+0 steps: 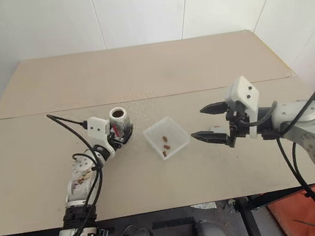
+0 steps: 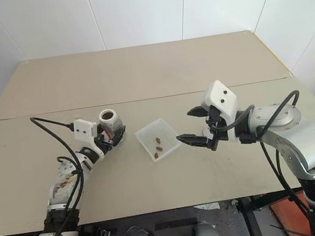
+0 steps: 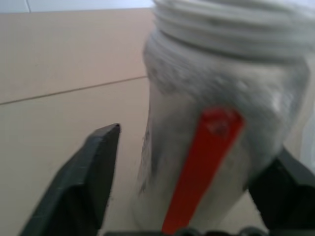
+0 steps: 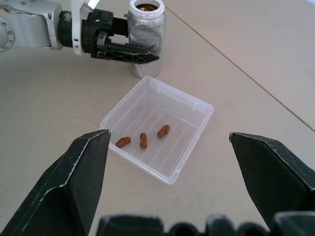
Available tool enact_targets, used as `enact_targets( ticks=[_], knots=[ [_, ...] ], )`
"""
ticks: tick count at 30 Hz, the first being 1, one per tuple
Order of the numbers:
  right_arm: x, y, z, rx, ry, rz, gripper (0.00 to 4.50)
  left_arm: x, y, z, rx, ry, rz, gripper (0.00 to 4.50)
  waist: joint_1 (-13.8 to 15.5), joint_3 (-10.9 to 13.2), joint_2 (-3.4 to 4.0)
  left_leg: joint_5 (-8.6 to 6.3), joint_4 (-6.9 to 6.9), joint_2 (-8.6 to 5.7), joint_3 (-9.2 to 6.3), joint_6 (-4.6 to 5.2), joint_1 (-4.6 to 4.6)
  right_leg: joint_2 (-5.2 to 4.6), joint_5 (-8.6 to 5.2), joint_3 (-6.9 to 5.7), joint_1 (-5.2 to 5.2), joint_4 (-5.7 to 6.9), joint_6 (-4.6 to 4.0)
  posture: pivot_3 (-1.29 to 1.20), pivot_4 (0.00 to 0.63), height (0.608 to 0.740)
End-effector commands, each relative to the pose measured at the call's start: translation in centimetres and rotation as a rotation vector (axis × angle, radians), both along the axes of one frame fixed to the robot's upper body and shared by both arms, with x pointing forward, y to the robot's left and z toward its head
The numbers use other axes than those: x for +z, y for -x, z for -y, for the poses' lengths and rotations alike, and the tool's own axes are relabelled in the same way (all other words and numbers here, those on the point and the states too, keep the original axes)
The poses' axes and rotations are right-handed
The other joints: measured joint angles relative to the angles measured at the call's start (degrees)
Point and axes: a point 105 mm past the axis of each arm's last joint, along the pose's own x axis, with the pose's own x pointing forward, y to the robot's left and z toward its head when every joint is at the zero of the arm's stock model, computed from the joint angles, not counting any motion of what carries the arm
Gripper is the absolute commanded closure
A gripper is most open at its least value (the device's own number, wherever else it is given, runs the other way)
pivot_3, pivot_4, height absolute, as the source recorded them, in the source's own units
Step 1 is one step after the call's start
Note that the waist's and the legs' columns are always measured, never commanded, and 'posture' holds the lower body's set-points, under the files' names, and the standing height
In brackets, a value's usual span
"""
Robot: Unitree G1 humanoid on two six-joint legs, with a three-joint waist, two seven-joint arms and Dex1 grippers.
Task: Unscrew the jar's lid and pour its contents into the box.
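The jar [image 1: 120, 121] stands upright on the table, left of the box, with its mouth uncovered and something brown showing inside. My left gripper [image 1: 123, 133] reaches level around its lower part and is open; one finger [image 3: 93, 172] stands clear of the jar's wall. The clear box [image 4: 182, 92] lies at the table's middle with three brown pieces of the contents [image 4: 142, 140] on its ribbed bottom. My right gripper [image 1: 198, 124] hovers open just right of the box, holding nothing. The lid lies on the table right of the box, partly hidden by my right gripper.
The table is two beige boards meeting at a seam [image 1: 200, 90] behind the jar and box. White walls close the back and right. An orange object [image 1: 300, 215] lies on the floor past the table's front right edge.
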Motion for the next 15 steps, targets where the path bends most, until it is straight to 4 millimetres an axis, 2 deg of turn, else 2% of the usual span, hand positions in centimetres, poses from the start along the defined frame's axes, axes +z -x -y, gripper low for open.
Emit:
enact_targets(
  ticks=[1, 5, 8, 13, 15],
  knots=[
    [1.2, 0.3, 0.3, -0.005, -0.005, 0.068, 0.00, 2.0, 1.4, -1.2, -0.018, -0.036, 0.066, 0.02, -0.2, 0.0, 0.00, 0.00, -0.01, 0.00, 0.00, 0.00, 0.00, 0.00, 0.00, 0.00, -0.01, -0.01, 0.00, 0.00, 0.150, 0.740],
    [1.0, 0.4, 0.6, -0.015, -0.005, 0.063, 0.00, 2.3, 4.7, -2.6, -0.121, -0.100, 0.029, 0.02, -0.6, 0.0, 0.00, 0.00, -0.06, 0.05, 0.03, 0.00, 0.00, 0.01, 0.00, 0.03, -0.05, -0.02, 0.00, 0.00, 0.150, 0.740],
    [0.7, 0.4, 1.2, -0.039, -0.002, 0.054, 0.00, 3.5, 9.4, -3.9, -0.284, -0.182, -0.005, 0.02, -1.0, 0.0, -0.02, -0.01, -0.09, 0.15, 0.11, -0.01, 0.04, 0.05, -0.02, 0.08, -0.09, 0.00, -0.03, 0.00, 0.150, 0.740],
    [0.2, 0.5, 1.5, -0.049, -0.004, 0.049, 0.00, 7.2, 15.2, -7.0, -0.515, -0.227, -0.023, 0.02, -0.5, 0.0, -0.01, -0.01, -0.18, 0.25, 0.22, -0.01, 0.27, 0.08, -0.06, 0.05, 0.02, -0.01, -0.14, 0.00, 0.150, 0.740],
    [0.1, 0.6, 1.7, -0.046, -0.007, 0.046, 0.00, 8.5, 16.4, -8.4, -0.553, -0.239, -0.025, 0.02, -0.3, 0.0, 0.00, -0.02, -0.22, 0.24, 0.27, -0.02, 0.34, 0.06, -0.09, 0.04, 0.06, -0.02, -0.16, 0.00, 0.150, 0.740]
  ],
)
